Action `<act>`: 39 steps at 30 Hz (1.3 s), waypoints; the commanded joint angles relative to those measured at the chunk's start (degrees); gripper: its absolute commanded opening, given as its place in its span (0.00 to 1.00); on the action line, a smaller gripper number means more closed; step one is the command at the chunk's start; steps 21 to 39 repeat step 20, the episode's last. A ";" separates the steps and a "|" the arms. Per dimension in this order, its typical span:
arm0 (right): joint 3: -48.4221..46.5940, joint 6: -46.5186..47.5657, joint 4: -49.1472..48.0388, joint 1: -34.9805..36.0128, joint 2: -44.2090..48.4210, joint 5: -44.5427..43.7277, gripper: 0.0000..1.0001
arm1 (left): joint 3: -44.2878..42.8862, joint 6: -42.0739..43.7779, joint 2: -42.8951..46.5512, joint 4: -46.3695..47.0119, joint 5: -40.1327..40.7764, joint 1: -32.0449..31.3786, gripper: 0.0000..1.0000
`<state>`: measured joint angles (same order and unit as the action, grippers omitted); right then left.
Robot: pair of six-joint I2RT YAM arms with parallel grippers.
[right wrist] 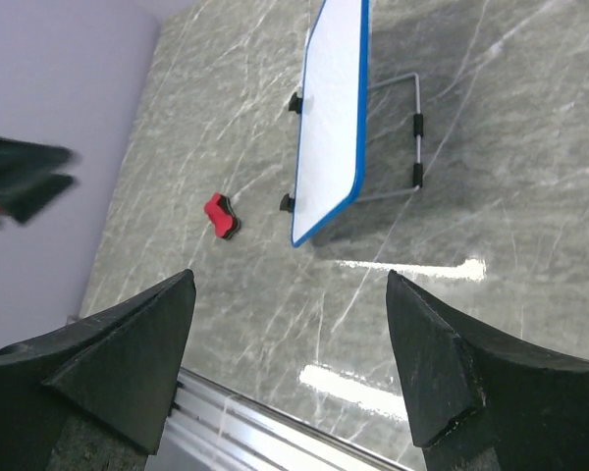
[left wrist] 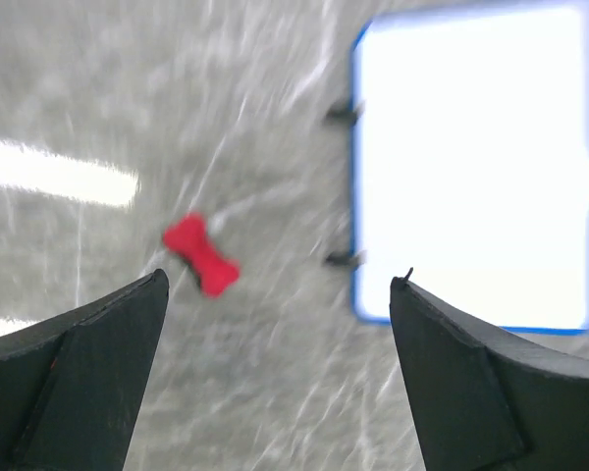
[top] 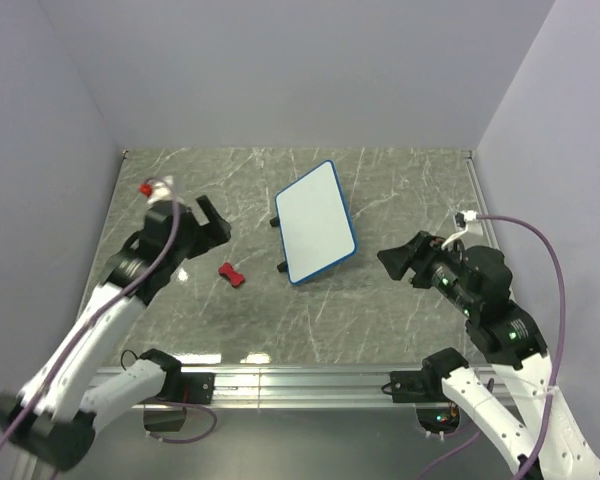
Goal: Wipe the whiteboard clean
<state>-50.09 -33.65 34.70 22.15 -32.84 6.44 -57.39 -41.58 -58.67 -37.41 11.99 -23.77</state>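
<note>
The whiteboard (top: 316, 222) stands tilted on a wire stand mid-table, with a blue frame, black feet and a blank white face. It also shows in the left wrist view (left wrist: 471, 167) and at an angle in the right wrist view (right wrist: 334, 118). A small red eraser (top: 231, 274) lies on the marble left of it, also seen in the left wrist view (left wrist: 201, 255) and the right wrist view (right wrist: 220, 216). My left gripper (top: 212, 222) is open and empty, raised left of the board above the eraser. My right gripper (top: 400, 260) is open and empty, to the right of the board.
The marble tabletop (top: 380, 320) ends at a metal rail (top: 300, 380) along the near edge. Grey walls enclose the left, back and right sides. The board's wire stand (right wrist: 402, 137) sticks out behind it.
</note>
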 commanded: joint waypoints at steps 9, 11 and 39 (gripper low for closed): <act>9.21 -5.29 -4.89 0.17 10.78 -2.92 0.89 | -13.44 12.57 2.19 -2.05 -3.89 -0.22 1.00; 10.79 -6.69 -7.71 0.26 11.65 -4.50 0.89 | -17.73 13.63 0.59 -3.98 -3.73 -0.23 1.00; 14.23 -7.48 -8.78 0.17 15.78 -7.65 0.89 | -17.40 17.59 1.82 2.00 -2.88 -0.22 1.00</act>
